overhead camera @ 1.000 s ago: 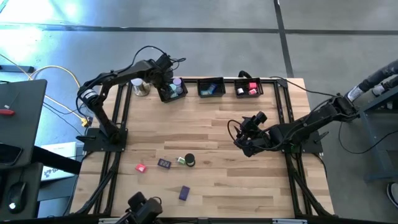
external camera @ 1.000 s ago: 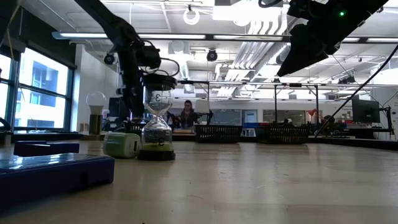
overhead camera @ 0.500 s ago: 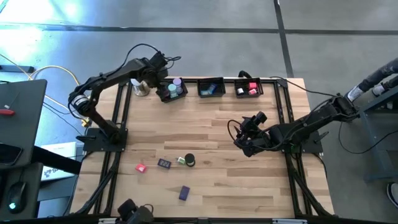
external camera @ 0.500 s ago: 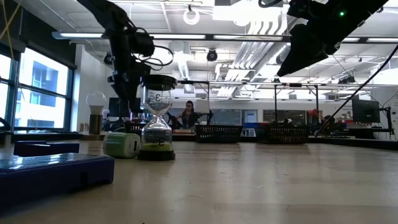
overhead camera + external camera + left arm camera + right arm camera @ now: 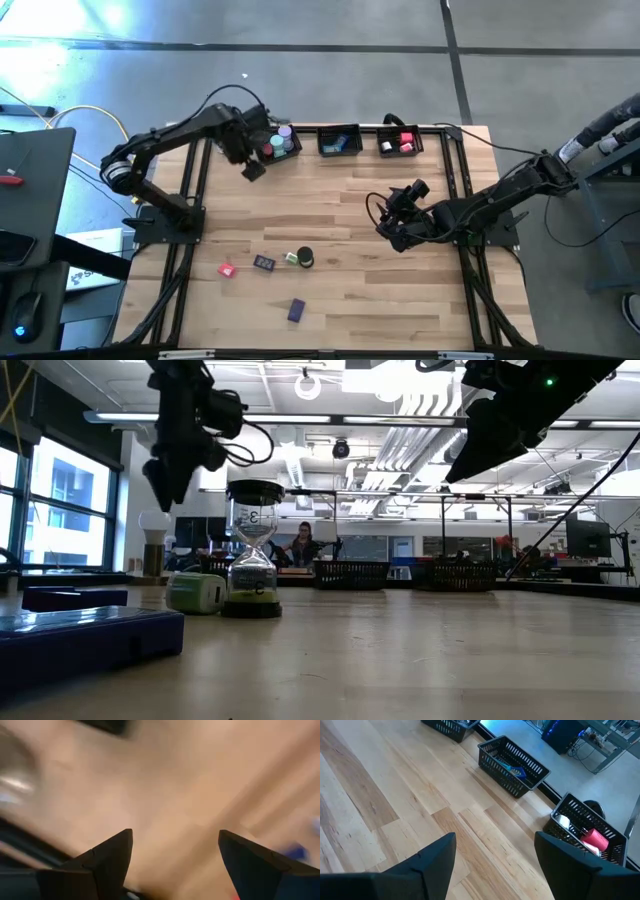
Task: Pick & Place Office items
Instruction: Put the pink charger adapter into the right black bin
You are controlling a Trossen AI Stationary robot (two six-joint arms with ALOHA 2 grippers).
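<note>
Hovering with fingers apart and empty, left gripper [image 5: 252,170] sits just beside the tray's lilac cylinder [image 5: 285,132]; loose office items [image 5: 264,263] lie well apart.

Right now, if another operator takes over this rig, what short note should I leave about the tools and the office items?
Left tool: open, empty, above the table beside the left basket.
Right tool: open, empty, hanging over the table's right middle.
Done: items lie in all three baskets; lilac and teal cylinders in the left one, a blue piece in the middle basket, pink blocks in the right basket.
Left: five items on the table's front left: pink block, purple block, black roll, green piece, blue block.
</note>
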